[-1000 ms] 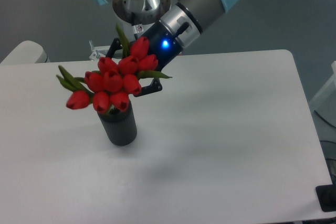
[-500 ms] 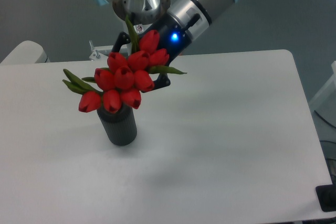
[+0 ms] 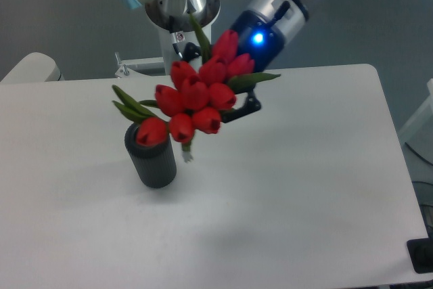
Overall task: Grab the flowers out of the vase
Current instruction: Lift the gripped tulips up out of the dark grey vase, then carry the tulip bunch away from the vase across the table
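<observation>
The flowers (image 3: 195,95), a tight bunch of red tulip buds with green leaves, hang tilted above the white table (image 3: 304,174). Their stem ends (image 3: 186,155) are outside the vase, just right of its mouth. The vase (image 3: 153,162), a dark ribbed cylinder, stands upright on the table below and left of the bunch. One bud overlaps its rim in this view. My gripper (image 3: 220,89) is behind the bunch and shut on the flowers. One black finger (image 3: 243,108) shows at the right and another at the upper left; the blooms hide the rest.
The arm's base column (image 3: 173,11) stands behind the table's far edge, with a small metal bracket (image 3: 122,69) beside it. A white rounded object (image 3: 30,67) sits at the far left. A dark block (image 3: 421,255) is off the table's front right corner.
The gripper has risen and moved right with the flowers. The bunch has come up out of the vase, and its stem ends now show outside the mouth. The vase has stayed put.
</observation>
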### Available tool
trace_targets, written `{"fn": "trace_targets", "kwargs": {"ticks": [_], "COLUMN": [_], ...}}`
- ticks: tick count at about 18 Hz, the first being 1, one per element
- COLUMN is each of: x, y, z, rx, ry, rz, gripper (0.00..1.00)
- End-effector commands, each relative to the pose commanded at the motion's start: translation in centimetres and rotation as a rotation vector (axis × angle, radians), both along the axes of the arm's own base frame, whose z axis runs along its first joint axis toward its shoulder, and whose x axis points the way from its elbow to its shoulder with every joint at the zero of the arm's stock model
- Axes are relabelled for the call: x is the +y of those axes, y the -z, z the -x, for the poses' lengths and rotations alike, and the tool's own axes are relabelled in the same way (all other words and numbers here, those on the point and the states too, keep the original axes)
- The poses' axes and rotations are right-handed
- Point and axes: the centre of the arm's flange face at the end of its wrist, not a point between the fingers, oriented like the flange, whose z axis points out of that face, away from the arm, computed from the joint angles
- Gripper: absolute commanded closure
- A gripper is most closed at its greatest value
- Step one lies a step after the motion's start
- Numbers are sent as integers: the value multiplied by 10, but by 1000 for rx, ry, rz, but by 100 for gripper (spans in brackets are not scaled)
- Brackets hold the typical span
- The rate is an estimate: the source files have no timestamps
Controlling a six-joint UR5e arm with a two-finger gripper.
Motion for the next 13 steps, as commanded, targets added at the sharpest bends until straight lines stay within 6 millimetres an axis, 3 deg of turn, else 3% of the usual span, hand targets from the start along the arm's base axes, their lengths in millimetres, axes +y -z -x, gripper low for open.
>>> {"fn": "trace_targets", "kwargs": {"ticks": [4, 8, 11, 13], "x": [-6, -9, -10, -15], "y": [34, 58, 97, 109], "z": [21, 41, 65, 73], "rx": [217, 317, 421, 455], "ry": [-7, -15, 46, 59], "rz": [188, 341, 464, 546], "gripper": [87, 87, 88, 89]}}
